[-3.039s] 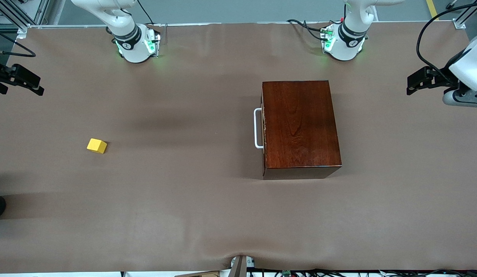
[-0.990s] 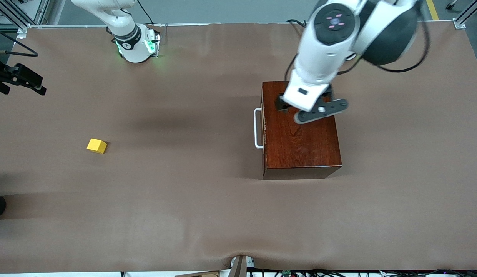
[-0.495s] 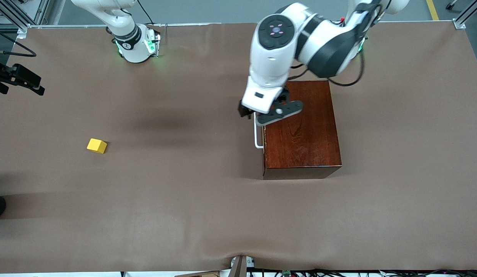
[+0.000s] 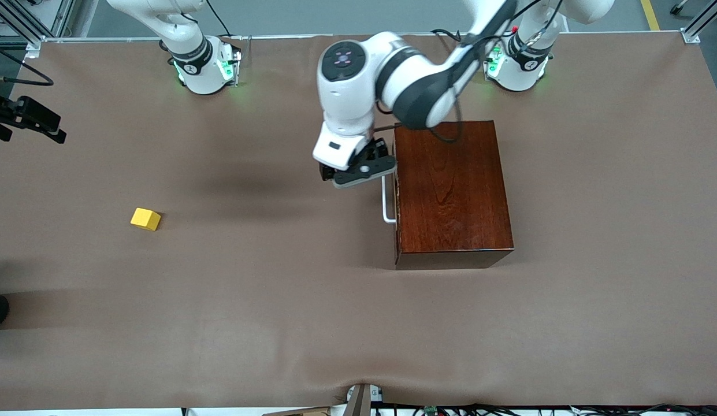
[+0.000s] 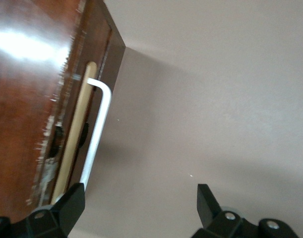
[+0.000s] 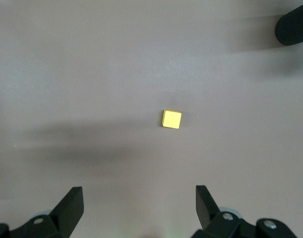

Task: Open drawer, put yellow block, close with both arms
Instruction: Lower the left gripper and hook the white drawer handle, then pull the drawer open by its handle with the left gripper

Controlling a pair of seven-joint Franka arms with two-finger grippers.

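The pale light-wood drawer (image 5: 74, 131) sits shut in the glossy dark reddish-brown wooden box (image 4: 450, 190), its white U-shaped bar handle (image 4: 386, 199) just beside one of the left gripper's (image 4: 358, 167) 2 spread fingers (image 5: 69, 206), untouched. The small bright yellow block (image 4: 145, 219) lies well apart on the brown table (image 4: 277, 300), under the right gripper's (image 6: 136, 210) parted fingers.

The surface (image 4: 277, 323) is covered with a brown sheet. The dark wooden box (image 4: 453, 190) rests on it toward the left arm's end. The yellow block (image 4: 145, 219) lies well apart, toward the right arm's end.
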